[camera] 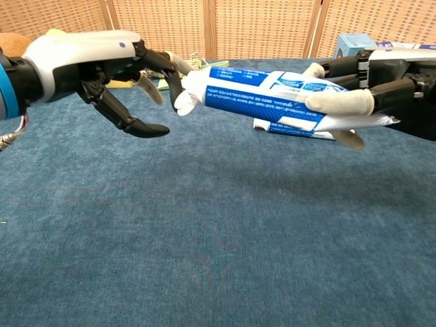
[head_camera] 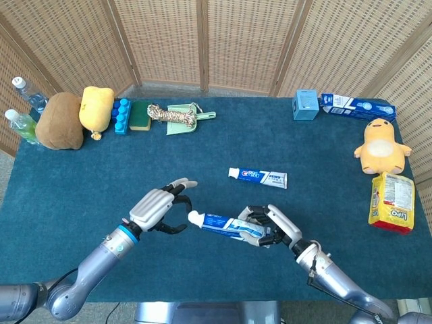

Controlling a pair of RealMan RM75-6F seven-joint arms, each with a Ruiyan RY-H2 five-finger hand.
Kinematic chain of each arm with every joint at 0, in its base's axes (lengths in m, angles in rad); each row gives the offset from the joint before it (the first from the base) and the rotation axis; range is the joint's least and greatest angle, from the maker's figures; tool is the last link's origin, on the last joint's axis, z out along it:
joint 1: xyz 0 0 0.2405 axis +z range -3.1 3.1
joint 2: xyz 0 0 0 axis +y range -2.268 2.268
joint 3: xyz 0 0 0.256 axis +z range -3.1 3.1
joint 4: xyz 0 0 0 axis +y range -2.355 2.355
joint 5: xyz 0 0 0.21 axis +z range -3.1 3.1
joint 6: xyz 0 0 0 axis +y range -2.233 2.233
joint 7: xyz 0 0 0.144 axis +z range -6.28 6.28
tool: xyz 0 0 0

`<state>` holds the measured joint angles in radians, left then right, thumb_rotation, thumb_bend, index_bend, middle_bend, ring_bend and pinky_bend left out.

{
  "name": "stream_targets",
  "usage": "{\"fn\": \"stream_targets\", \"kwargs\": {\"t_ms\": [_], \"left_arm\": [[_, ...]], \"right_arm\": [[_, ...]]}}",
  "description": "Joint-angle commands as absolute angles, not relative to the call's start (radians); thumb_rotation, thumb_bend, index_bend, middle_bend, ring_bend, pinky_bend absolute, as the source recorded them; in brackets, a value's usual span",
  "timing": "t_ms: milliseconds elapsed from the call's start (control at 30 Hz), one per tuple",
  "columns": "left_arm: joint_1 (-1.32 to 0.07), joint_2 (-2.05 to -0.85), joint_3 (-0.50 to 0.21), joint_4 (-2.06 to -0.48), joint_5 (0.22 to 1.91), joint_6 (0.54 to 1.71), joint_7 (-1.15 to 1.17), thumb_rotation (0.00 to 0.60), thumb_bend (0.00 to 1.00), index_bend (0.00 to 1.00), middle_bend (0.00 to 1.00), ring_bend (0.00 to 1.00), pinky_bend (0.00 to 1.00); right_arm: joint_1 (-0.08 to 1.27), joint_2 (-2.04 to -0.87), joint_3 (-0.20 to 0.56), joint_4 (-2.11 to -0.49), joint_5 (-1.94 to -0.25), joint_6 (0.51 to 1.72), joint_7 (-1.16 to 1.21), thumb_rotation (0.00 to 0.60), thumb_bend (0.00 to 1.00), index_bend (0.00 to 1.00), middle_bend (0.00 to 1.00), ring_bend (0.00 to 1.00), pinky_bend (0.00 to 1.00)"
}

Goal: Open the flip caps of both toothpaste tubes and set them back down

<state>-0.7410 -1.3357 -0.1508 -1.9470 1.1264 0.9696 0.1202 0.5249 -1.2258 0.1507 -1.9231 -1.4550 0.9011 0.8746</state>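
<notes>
My right hand [head_camera: 273,227] [camera: 368,92] grips a blue and white toothpaste tube [head_camera: 223,223] [camera: 259,99] by its rear half and holds it level above the table, white cap [head_camera: 194,219] [camera: 187,94] pointing left. My left hand [head_camera: 158,208] [camera: 109,71] is just left of the cap, fingers spread, one fingertip touching the cap; it holds nothing. A second toothpaste tube [head_camera: 258,177] lies flat on the blue cloth beyond, cap to the left; whether either cap is open is unclear.
Along the back left stand bottles [head_camera: 20,115], a brown plush [head_camera: 59,121], a yellow plush [head_camera: 96,108], a blue block [head_camera: 121,115], a sponge [head_camera: 141,115], a rope on a green dustpan [head_camera: 177,115]. A blue box [head_camera: 305,105], toothpaste carton [head_camera: 356,106], yellow duck plush [head_camera: 382,146] and snack bag [head_camera: 391,201] occupy the right side.
</notes>
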Motion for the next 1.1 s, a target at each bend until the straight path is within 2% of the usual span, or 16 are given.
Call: {"fn": "stream_targets", "kwargs": {"t_ms": [33, 367, 667, 867, 933, 1000, 1100], "left_arm": [[-0.728, -1.313, -0.155, -1.963, 1.135, 0.987, 0.110, 0.600, 0.24, 0.47, 0.12, 0.06, 0.24], [-0.648, -1.169, -0.152, -2.053, 1.207, 1.079, 0.075, 0.600, 0.24, 0.46, 0.12, 0.06, 0.24], [-0.534, -1.041, -0.106, -2.087, 1.269, 1.176, 0.030, 0.600, 0.24, 0.45, 0.12, 0.06, 0.24], [-0.477, -0.994, -0.079, -2.075, 1.273, 1.208, -0.001, 0.600, 0.24, 0.45, 0.12, 0.06, 0.24], [-0.460, -0.983, -0.070, -2.071, 1.270, 1.214, -0.011, 0.600, 0.24, 0.44, 0.12, 0.06, 0.24], [-0.444, -0.971, -0.062, -2.069, 1.271, 1.219, -0.021, 0.600, 0.24, 0.44, 0.12, 0.06, 0.23], [-0.409, -0.953, -0.050, -2.066, 1.264, 1.242, -0.036, 0.600, 0.24, 0.44, 0.12, 0.06, 0.23]], "right_arm": [[0.524, -1.222, 0.147, -1.899, -1.443, 0.908, 0.849, 0.600, 0.53, 0.96, 0.75, 0.68, 0.75], [0.510, -1.216, 0.117, -1.813, -1.404, 0.909, 0.784, 0.600, 0.52, 0.94, 0.74, 0.64, 0.69], [0.502, -1.202, 0.059, -1.738, -1.445, 0.885, 0.770, 0.600, 0.48, 0.81, 0.63, 0.48, 0.43], [0.496, -1.192, 0.033, -1.697, -1.473, 0.887, 0.768, 0.597, 0.41, 0.59, 0.47, 0.33, 0.23], [0.493, -1.193, 0.026, -1.681, -1.482, 0.891, 0.758, 0.546, 0.39, 0.48, 0.39, 0.24, 0.19], [0.491, -1.193, 0.017, -1.668, -1.486, 0.892, 0.752, 0.476, 0.39, 0.41, 0.34, 0.19, 0.18], [0.479, -1.185, -0.001, -1.647, -1.505, 0.905, 0.768, 0.411, 0.38, 0.35, 0.30, 0.15, 0.18]]}}
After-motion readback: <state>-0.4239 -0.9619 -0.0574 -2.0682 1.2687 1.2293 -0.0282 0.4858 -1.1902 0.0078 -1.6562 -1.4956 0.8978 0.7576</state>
